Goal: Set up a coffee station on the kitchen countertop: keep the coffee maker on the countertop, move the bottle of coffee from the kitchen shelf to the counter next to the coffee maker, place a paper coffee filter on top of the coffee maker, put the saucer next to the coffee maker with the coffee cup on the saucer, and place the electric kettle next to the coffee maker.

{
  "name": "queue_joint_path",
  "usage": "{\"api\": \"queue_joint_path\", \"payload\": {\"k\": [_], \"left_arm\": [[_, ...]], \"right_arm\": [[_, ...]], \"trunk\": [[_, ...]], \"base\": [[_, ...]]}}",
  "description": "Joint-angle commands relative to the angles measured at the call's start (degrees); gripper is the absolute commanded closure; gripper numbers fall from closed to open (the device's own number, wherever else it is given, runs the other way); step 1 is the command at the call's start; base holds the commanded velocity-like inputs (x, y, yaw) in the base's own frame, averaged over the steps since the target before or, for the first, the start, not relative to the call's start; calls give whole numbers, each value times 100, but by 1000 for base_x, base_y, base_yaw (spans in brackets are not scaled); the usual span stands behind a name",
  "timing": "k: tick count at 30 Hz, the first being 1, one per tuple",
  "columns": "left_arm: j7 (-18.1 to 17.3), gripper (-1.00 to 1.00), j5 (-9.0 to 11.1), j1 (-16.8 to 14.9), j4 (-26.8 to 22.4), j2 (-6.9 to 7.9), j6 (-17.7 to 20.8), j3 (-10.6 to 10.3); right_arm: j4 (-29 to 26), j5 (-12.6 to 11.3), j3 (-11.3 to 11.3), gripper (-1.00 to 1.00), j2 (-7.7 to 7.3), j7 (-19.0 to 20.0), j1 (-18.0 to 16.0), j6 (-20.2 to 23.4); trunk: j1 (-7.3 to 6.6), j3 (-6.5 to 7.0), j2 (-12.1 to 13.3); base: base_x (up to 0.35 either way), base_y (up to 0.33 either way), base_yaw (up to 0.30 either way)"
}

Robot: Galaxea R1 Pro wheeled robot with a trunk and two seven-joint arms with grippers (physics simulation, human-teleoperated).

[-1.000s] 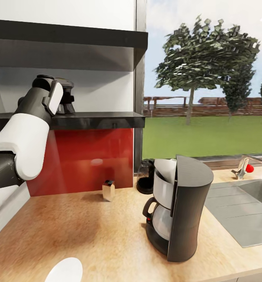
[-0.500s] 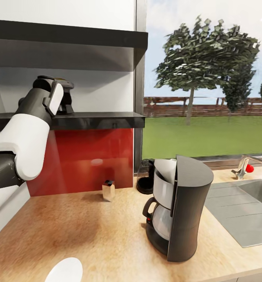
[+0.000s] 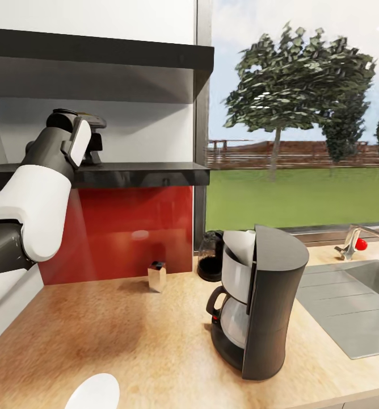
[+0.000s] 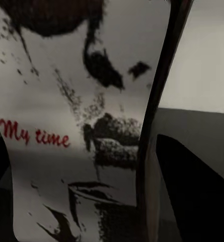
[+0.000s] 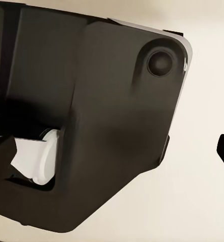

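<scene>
Overhead, left arm (image 3: 39, 187) raised to the shelf (image 3: 138, 173), gripper (image 3: 94, 142) at the bottle of coffee (image 4: 76, 131); grip state indeterminate.

The left arm (image 3: 33, 199) at the frame's left has a rounded white shell between dark grey segments, with a white plate on its dark wrist (image 3: 79, 142). Glossy, smooth surfaces; dark fingers (image 4: 190, 181).
</scene>
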Motion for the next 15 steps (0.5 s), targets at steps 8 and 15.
{"api": "queue_joint_path", "payload": {"k": [8, 15], "left_arm": [[-18, 100, -46, -1, -6, 6, 27, 13], [-18, 100, -30, -1, -24, 57, 35, 14]], "right_arm": [[-11, -57, 49, -100, 2, 18, 4, -8], [-16, -56, 53, -100, 6, 18, 4, -8]], "trunk": [[2, -1, -3], [2, -1, -3]], "base": [[0, 0, 0], [-93, 0, 0]]}}
